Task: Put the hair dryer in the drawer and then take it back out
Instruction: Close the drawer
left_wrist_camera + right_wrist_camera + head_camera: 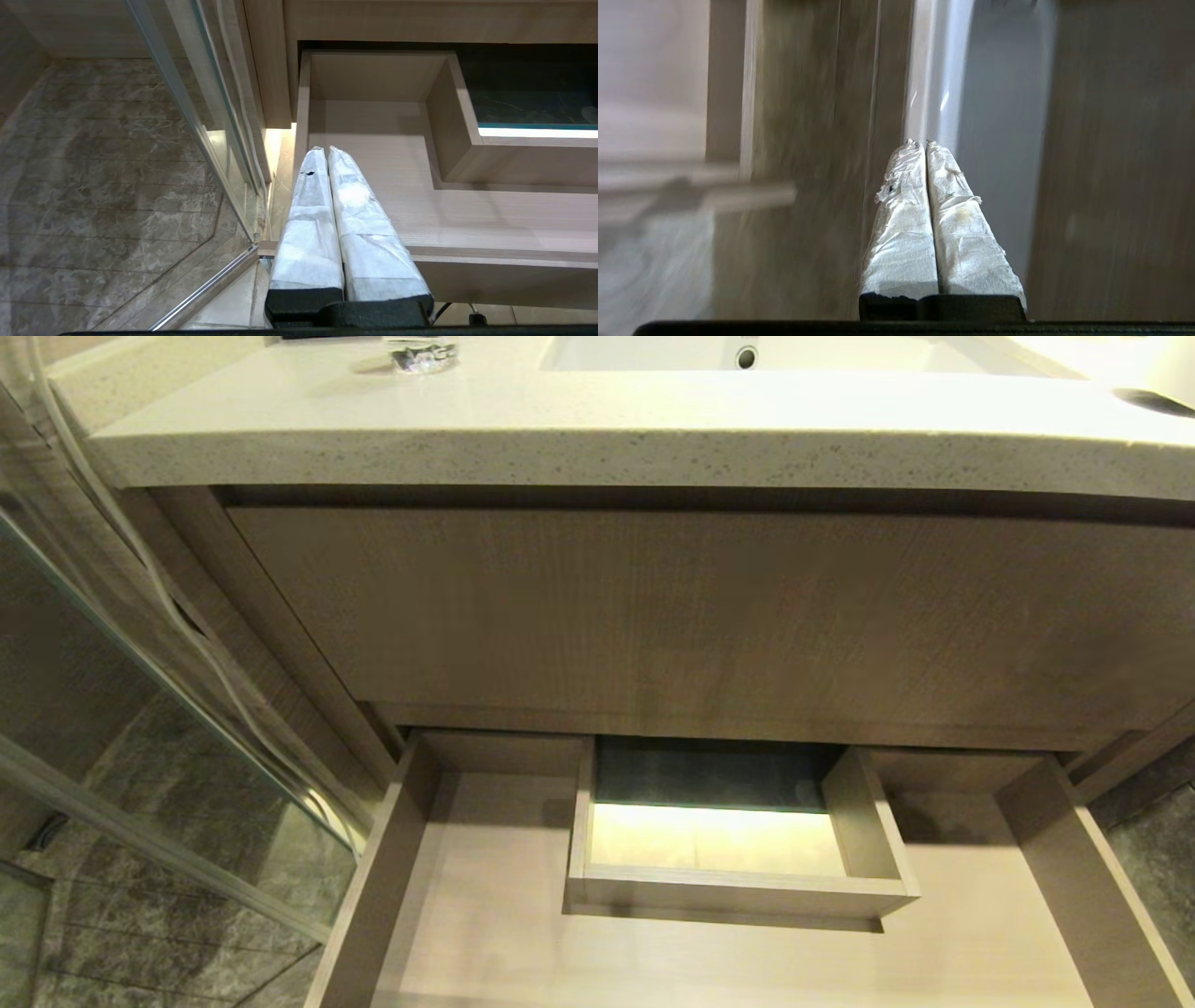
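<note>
Worktop point(597, 439): pale speckled stone, white sink point(747, 350) set in.
Floor point(140, 933): grey marbled tile.
Glass partition point(140, 728): stood left of the vanity.
Light: warm glow under the cabinet.

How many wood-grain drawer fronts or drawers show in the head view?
2. The tall closed front sits directly under the countertop; the drawer below it is pulled open, with a boxed cutout inside. No hair dryer shows; parts lie outside the frame.

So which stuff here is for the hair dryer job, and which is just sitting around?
For the job:
- the drawer, pulled open; no hair dryer shows in any view
- right end effector, shut, holding nothing
- left end effector, shut, above the drawer's left corner

Just around:
- countertop
- sink
- clear glass item on the countertop
- glass shower panel
</note>
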{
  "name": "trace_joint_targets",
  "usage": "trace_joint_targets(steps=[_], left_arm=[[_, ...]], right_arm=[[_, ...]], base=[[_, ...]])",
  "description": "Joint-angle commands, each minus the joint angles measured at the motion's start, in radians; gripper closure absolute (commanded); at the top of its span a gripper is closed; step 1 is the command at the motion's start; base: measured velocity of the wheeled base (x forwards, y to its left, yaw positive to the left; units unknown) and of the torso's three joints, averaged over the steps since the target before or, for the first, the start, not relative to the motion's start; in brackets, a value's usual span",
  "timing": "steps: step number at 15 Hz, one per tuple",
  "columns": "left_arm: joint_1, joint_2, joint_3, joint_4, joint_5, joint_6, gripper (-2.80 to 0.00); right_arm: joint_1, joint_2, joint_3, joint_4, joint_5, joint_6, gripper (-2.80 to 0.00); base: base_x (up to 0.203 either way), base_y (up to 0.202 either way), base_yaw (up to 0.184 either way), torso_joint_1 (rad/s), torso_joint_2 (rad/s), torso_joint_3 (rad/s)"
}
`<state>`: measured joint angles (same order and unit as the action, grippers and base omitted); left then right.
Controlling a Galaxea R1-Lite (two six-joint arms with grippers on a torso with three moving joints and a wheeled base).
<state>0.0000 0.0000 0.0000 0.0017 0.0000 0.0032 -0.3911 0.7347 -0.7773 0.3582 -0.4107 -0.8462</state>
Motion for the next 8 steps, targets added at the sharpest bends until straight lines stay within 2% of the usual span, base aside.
trace_joint_targets(steps=[1, 3, 6, 8], left_arm=[[0.0, 0.0, 0.0, 0.0, 0.0, 0.0, 0.0], [0.0, 0.0, 0.0, 0.0, 0.0, 0.0, 0.0], [0.0, 0.0, 0.0, 0.0, 0.0, 0.0, 0.0], [0.0, 0.0, 0.0, 0.0, 0.0, 0.0, 0.0]], right_arm=[[0.0, -0.018, 0.094, 0.097, -0.109, 0.11, 0.0], [0.0, 0.03, 0.122, 0.153, -0.135, 0.184, 0.0], [0.0, 0.126, 0.14, 0.205, -0.142, 0.217, 0.0], [0.0, 0.213, 0.141, 0.265, -0.142, 0.284, 0.0]], base=[[0.0, 0.0, 0.0, 0.0, 0.0, 0.0], [0.0, 0.0, 0.0, 0.0, 0.0, 0.0], [0.0, 0.0, 0.0, 0.0, 0.0, 0.0], [0.0, 0.0, 0.0, 0.0, 0.0, 0.0]])
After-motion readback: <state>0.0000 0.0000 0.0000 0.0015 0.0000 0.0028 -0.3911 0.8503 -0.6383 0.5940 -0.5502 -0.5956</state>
